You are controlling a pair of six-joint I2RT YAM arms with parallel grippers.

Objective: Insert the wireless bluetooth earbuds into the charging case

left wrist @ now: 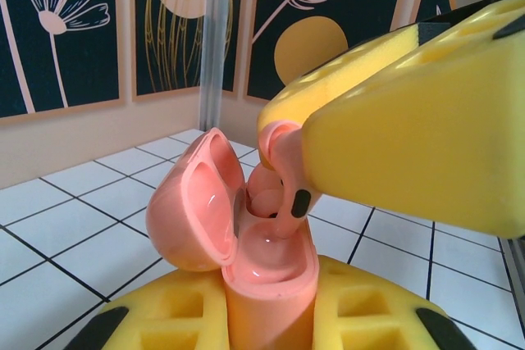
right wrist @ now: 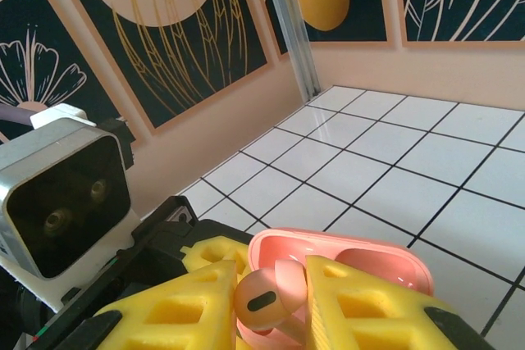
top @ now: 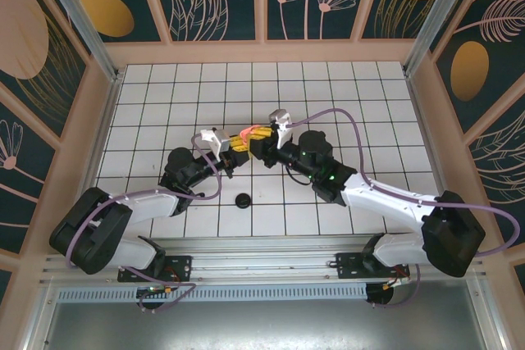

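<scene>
1. Saw both arms reaching in over the middle of the white tiled table (top: pixel 328 88), tips nearly nose to nose.
2. Found the left gripper (left wrist: pixel 267 321) pressed in on the charging case (left wrist: pixel 271 280), with a yellow finger against each side of its lower body, keeping it upright.
3. Noted the lid (left wrist: pixel 197 211) swung open and leaning to the left in the left wrist view, its glossy hollow turned toward the case's mouth.
4. Found the right gripper (right wrist: pixel 271 297) pinching a salmon-pink earbud (left wrist: pixel 283 178) by the head, its yellow fingers drawn in close on it.
5. Located that earbud directly over the open case, stem pointing down into the mouth and its lower end at or just inside the rim. Could not tell whether it touched the well.
6. Made out a second rounded pink shape inside the case behind the stem. Could not tell whether it was another earbud or part of the moulding.
7. From the right wrist, saw the bud's rounded head with a dark oval on it between the yellow fingers, the pink case just behind, and the left arm's wrist camera (right wrist: pixel 61 202) off to the left.
8. Spotted a black round disc (top: pixel 243 200) lying on the tiles between the two arms, nearer their bases and well apart from both grippers.
</scene>
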